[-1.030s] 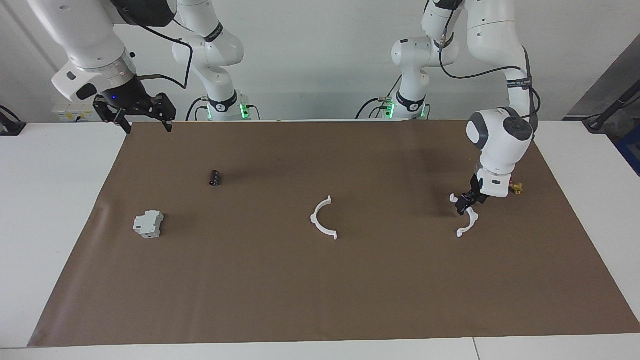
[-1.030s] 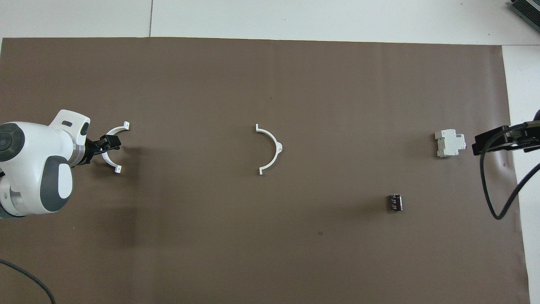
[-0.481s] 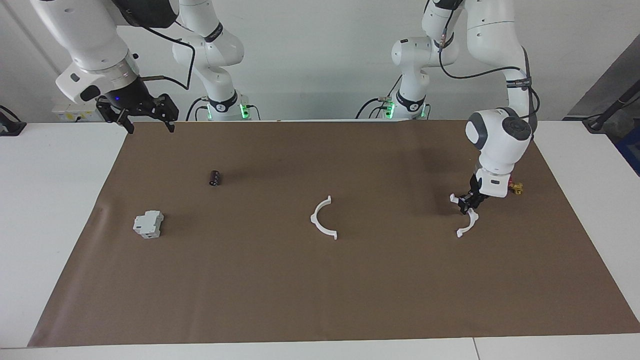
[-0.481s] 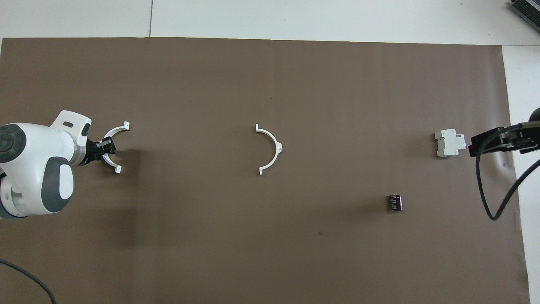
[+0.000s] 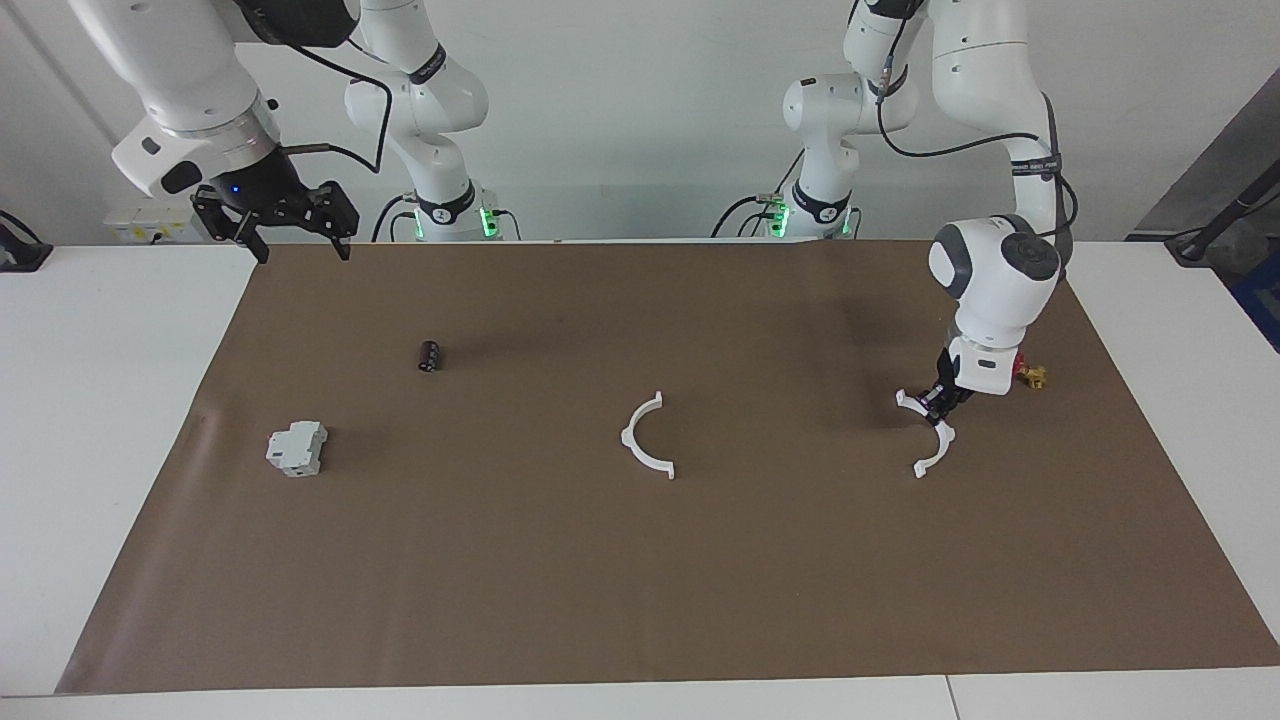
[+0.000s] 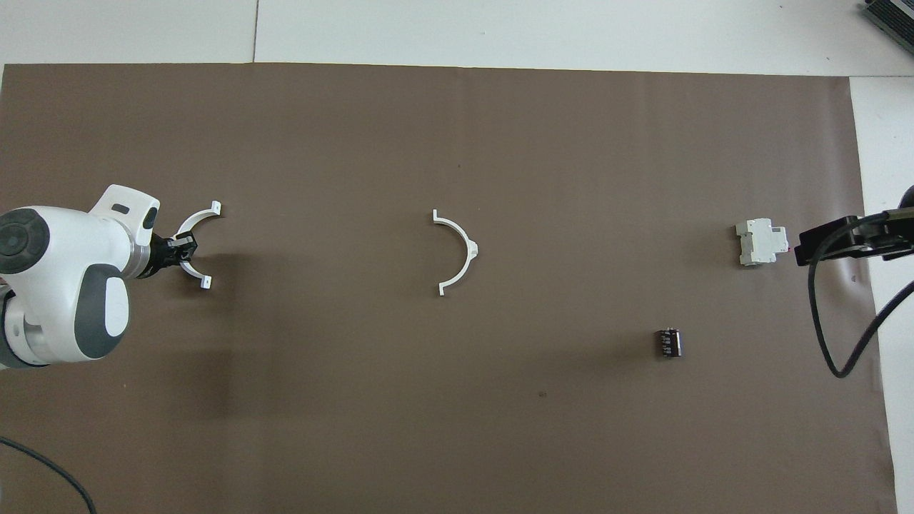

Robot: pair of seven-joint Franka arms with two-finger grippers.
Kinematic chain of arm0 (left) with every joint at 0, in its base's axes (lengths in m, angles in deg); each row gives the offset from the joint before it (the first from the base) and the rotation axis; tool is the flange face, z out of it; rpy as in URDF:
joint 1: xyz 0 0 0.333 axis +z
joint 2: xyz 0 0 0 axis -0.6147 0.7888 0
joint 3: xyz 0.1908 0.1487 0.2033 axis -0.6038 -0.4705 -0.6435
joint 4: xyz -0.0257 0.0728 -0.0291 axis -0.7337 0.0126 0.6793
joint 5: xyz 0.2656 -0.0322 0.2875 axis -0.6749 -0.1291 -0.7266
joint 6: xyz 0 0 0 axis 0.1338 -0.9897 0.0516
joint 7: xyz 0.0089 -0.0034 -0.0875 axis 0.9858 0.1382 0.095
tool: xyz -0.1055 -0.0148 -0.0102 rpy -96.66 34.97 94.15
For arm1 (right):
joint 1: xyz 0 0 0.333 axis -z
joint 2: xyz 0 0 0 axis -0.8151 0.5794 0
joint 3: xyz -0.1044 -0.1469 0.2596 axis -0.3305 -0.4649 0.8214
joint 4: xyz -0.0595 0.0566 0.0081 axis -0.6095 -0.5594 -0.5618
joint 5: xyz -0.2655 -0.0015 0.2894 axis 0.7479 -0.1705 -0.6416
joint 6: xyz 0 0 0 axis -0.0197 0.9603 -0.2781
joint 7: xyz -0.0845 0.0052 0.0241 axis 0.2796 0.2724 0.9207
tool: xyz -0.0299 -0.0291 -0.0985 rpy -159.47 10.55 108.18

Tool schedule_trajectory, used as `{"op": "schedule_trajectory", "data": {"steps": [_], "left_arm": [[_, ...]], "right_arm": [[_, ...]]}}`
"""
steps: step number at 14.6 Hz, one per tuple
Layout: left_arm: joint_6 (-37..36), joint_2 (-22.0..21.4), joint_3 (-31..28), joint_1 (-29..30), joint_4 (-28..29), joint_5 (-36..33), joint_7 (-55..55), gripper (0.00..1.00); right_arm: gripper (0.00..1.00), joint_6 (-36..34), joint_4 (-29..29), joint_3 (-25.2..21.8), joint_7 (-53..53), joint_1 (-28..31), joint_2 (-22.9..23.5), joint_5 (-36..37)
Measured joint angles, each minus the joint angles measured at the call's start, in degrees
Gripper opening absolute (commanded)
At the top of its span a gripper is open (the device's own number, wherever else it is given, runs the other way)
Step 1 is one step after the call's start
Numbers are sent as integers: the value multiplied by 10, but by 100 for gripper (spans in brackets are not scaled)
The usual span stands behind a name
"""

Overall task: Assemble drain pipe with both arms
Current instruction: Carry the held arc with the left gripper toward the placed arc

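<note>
One half-ring [image 5: 930, 436] seems pinched by the left gripper [image 5: 938, 403], its middle hidden.

Brown mat [image 5: 640, 580] covers a white worktop [image 5: 100, 420]; both half-rings of the drain pipe are plain white, one in the black left gripper [image 5: 938, 402], the held half-ring [image 5: 930, 440], and the free half-ring [image 5: 648, 440] well apart from it. Beside the left gripper sits a small red-and-yellow valve [image 5: 1030, 376]. Below the black right gripper [image 5: 290, 235] lie a grey-white block [image 5: 297, 448] and a dark cylinder [image 5: 429, 356]; both arms are white with dark grey joint bands.
</note>
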Motion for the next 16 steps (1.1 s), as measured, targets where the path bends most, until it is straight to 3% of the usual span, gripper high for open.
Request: {"op": "schedule_trajectory", "data": {"steps": [4, 9, 13, 16], "left_arm": [[-88, -13, 5, -63, -73, 1, 29, 0], [-106, -7, 10, -210, -134, 1, 224, 0], [-109, 56, 8, -284, -180, -6, 322, 0], [-108, 92, 4, -291, -193, -26, 338, 0]], "right_arm": [[100, -1, 1, 0, 0, 0, 0, -1], [100, -1, 1, 1, 0, 0, 0, -1], [100, -1, 1, 1, 0, 0, 0, -1], [100, -1, 2, 1, 0, 1, 0, -1]]}}
